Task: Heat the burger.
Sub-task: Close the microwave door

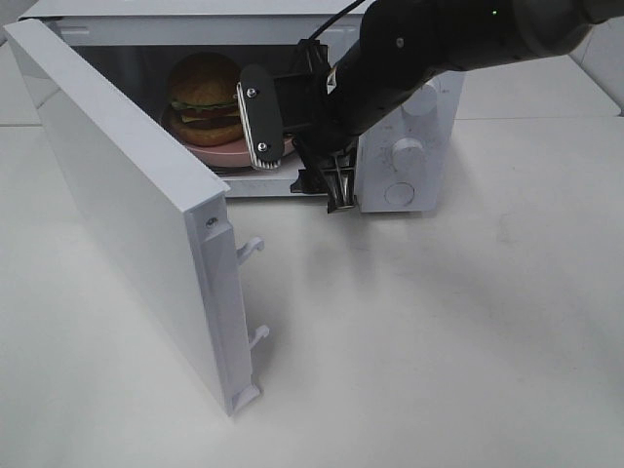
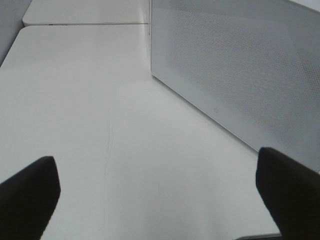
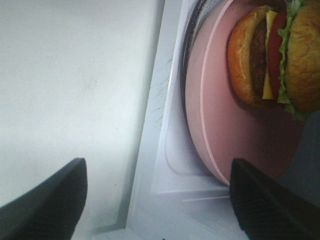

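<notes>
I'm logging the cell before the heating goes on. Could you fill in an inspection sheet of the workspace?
Surface: white table, faint marks.
Job's things: burger sits on a pink plate inside the microwave; its door stands open.
Clutter: nothing seen.
Grippers: right gripper open at the microwave's mouth, in front of the plate, holding nothing; left gripper open over the table beside a perforated white panel of the microwave, holding nothing.
Cables: black cable running along the right arm.
Surroundings: second white tabletop beyond a seam.
</notes>
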Robot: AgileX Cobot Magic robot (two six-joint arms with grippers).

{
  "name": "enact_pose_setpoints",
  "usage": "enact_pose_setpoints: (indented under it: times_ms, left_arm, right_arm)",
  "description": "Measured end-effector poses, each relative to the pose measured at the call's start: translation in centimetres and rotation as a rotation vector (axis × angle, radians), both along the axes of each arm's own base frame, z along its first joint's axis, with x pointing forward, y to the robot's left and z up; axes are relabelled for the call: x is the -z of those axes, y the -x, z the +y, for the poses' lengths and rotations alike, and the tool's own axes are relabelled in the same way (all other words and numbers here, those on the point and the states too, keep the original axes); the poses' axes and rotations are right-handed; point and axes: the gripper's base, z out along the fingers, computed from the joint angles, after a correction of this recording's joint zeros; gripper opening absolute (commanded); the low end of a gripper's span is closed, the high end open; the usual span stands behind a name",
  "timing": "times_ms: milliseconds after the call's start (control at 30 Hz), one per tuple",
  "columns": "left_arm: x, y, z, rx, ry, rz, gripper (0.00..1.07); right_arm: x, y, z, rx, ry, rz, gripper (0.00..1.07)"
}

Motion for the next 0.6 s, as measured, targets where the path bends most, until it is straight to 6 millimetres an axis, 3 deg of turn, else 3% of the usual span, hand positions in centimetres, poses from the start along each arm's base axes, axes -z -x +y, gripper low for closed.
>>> enact_pose_setpoints:
  times_ms: [600]
  left_arm:
    - [0.0, 0.0, 0.0, 0.0, 0.0, 0.0, 1.0]
  right_arm:
    - [-2.4, 5.6, -4.1, 0.04, -0.002, 0.019, 0.76]
